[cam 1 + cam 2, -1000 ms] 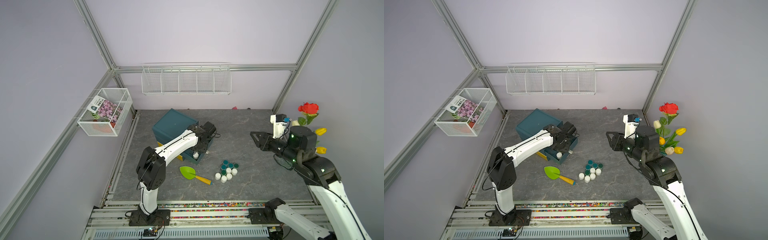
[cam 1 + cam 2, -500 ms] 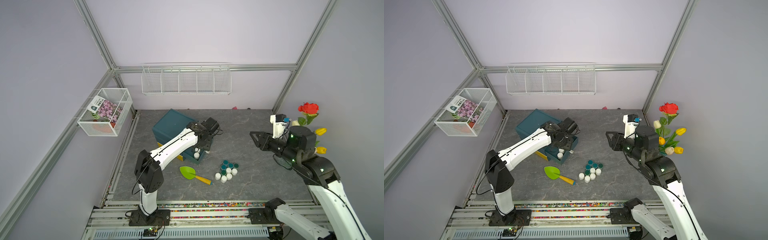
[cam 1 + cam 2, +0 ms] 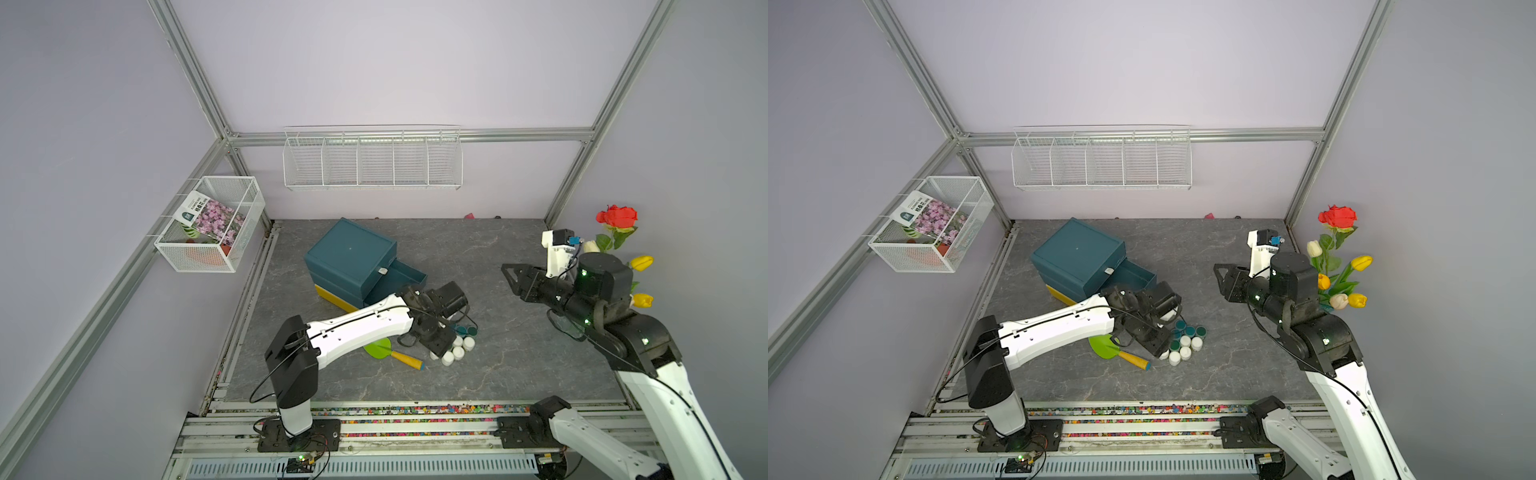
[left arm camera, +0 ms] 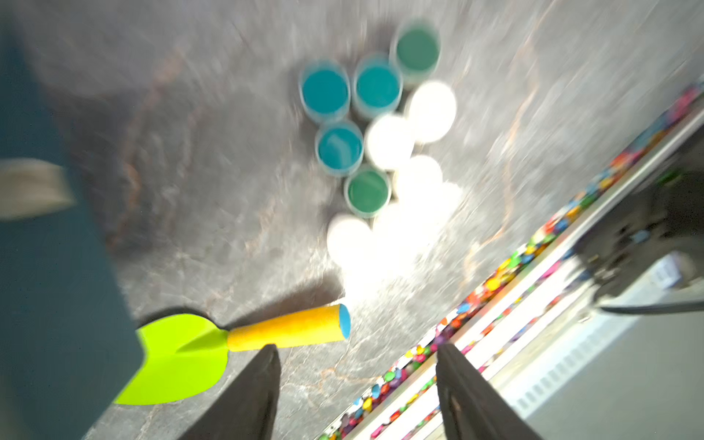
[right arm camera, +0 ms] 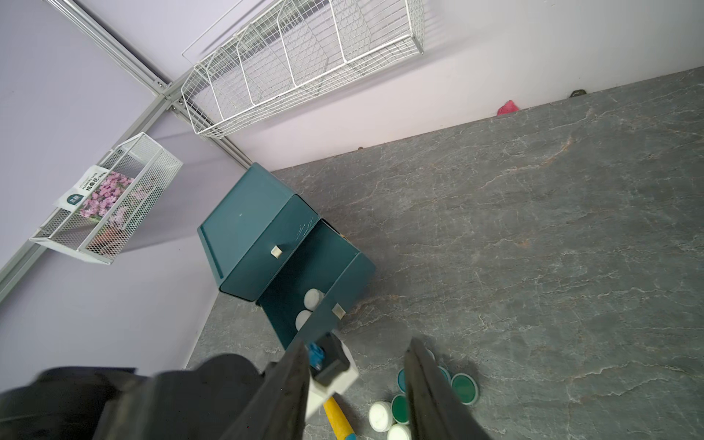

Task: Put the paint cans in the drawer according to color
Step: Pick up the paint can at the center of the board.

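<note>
The teal drawer unit [image 3: 351,253] [image 3: 1077,249] stands at the back left with its middle drawer [image 5: 304,274] pulled out. Two white paint cans [image 5: 313,298] lie inside it. A cluster of paint cans [image 3: 457,345] [image 3: 1185,343] [image 4: 381,141], several with teal or green lids and several white, sits on the table in front of the drawer. My left gripper [image 3: 441,344] [image 3: 1158,349] [image 4: 354,346] hangs over the near left edge of the cluster, open and empty. My right gripper [image 3: 513,278] [image 3: 1221,278] [image 5: 358,343] is raised at the right, open, holding nothing.
A toy trowel [image 3: 390,353] [image 4: 282,329] with a green blade and yellow handle lies just left of the cans. A wire basket [image 3: 212,224] hangs on the left wall and a wire shelf [image 3: 372,158] on the back wall. Flowers [image 3: 615,232] stand at the right. Coloured beads [image 3: 415,411] line the front rail.
My left gripper opened at the drawer, leaving a white can inside, then swung forward and right to the cluster on the table. The right arm stayed still.
</note>
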Controlling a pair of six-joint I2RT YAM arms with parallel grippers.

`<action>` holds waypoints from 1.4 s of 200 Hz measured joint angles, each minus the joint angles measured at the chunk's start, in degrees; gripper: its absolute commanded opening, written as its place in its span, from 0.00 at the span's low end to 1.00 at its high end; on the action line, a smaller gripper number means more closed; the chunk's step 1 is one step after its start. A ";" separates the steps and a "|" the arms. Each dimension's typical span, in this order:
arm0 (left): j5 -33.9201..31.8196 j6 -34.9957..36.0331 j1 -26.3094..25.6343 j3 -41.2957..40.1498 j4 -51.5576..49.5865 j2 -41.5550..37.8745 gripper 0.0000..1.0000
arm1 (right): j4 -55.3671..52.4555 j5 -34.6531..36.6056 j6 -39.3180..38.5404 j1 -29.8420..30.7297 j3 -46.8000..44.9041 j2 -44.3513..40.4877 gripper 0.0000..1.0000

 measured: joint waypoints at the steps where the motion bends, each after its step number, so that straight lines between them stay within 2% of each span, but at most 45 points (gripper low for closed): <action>1: 0.07 0.04 -0.02 -0.17 0.04 0.04 0.68 | 0.00 0.00 0.00 0.00 0.00 0.00 0.44; 31: 0.63 2.60 -0.11 -4.44 3.06 1.09 0.69 | -0.52 0.04 0.00 0.00 0.00 -0.59 0.44; 79: 0.96 6.21 -0.46 -5.29 8.55 3.28 0.71 | -0.83 0.31 0.00 0.00 0.00 -1.36 0.45; 149: -1.44 9.09 -0.98 -5.20 11.65 9.70 0.63 | -1.20 0.85 0.02 0.00 0.00 -1.36 0.45; 213: -2.71 10.45 -0.98 -5.20 11.89 10.03 0.63 | -1.20 0.87 0.07 0.00 -0.02 -1.29 0.45; 256: -3.26 11.52 -0.98 -5.20 12.85 10.08 0.54 | -1.20 0.87 0.22 0.00 -0.04 -1.07 0.44; 280: -3.30 11.89 -0.98 -4.98 13.46 10.45 0.43 | -1.20 0.87 0.22 -0.04 -0.04 -1.07 0.45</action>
